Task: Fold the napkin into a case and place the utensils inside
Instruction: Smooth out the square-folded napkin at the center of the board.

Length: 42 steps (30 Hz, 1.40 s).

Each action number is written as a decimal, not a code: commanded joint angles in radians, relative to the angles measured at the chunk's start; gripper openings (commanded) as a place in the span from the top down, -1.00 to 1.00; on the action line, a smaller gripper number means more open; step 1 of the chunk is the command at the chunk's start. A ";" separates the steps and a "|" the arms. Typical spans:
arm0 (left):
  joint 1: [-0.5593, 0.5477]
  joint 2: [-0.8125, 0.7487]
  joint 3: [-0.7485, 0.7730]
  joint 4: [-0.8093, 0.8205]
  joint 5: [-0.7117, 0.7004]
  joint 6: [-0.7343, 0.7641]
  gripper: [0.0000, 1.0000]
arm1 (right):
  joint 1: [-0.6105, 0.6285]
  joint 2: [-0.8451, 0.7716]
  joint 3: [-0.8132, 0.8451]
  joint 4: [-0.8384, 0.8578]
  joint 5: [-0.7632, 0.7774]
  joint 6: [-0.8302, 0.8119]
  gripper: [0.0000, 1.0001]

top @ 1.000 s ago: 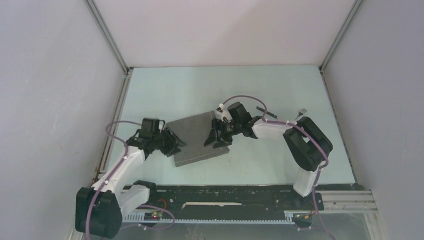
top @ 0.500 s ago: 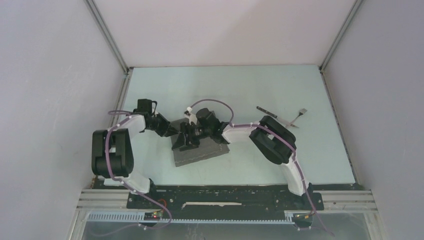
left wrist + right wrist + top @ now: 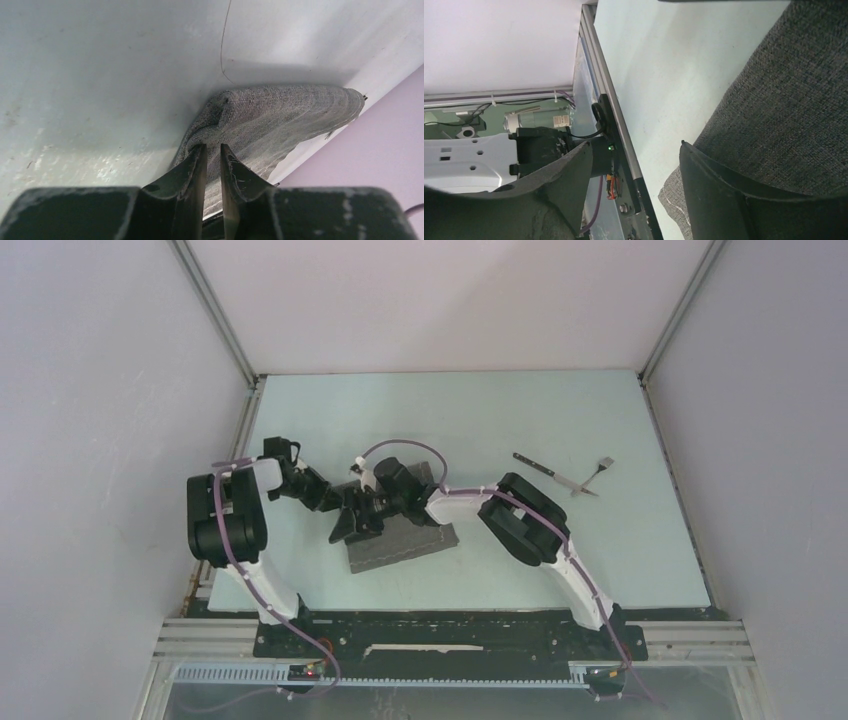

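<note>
The grey napkin (image 3: 405,542) lies left of the table's centre, its far part hidden under both arms. My left gripper (image 3: 336,502) sits at the cloth's left edge. In the left wrist view its gripper (image 3: 213,146) is shut on a raised fold of the napkin (image 3: 280,115). My right gripper (image 3: 350,525) reaches across the cloth from the right. It stands open (image 3: 635,145), with one finger (image 3: 724,195) lying on the napkin (image 3: 784,100) and nothing between its fingers. The utensils, a dark-handled knife (image 3: 545,470) and a small fork (image 3: 598,469), lie together at the right.
White enclosure walls with aluminium corner posts (image 3: 215,310) surround the pale table (image 3: 450,410). A metal rail (image 3: 614,110) runs along the table's left edge. The arm bases sit on a black plate (image 3: 440,635) at the near edge.
Both grippers moved left. The right gripper swept across the napkin to its left edge. The left arm folded back and its jaws closed on the cloth. Less of the napkin shows.
</note>
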 commanded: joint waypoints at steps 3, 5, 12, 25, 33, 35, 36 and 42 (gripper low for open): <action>0.016 0.027 0.008 -0.025 -0.054 0.040 0.52 | 0.034 0.040 -0.016 0.058 -0.040 0.023 -0.44; 0.020 0.027 0.000 -0.023 -0.060 0.041 0.52 | 0.040 0.038 -0.042 0.066 -0.051 0.022 -0.43; 0.021 0.025 0.000 -0.030 -0.078 0.044 0.50 | 0.057 -0.042 -0.219 0.127 -0.069 0.030 -0.42; 0.021 0.036 0.016 -0.024 -0.076 0.043 0.43 | 0.092 -0.118 -0.355 0.183 -0.051 0.048 -0.41; 0.011 -0.135 0.093 -0.067 -0.052 0.096 0.10 | 0.052 -0.311 -0.373 0.083 -0.032 -0.040 -0.48; 0.005 -0.185 0.133 -0.107 -0.065 0.108 0.03 | 0.002 -0.348 -0.372 0.075 -0.023 -0.041 -0.51; 0.001 -0.208 0.142 -0.118 -0.066 0.108 0.02 | -0.041 -0.353 -0.371 0.082 -0.025 -0.039 -0.52; -0.086 -0.330 0.068 -0.128 -0.088 0.088 -0.03 | -0.250 -0.308 -0.308 0.078 -0.006 -0.017 -0.99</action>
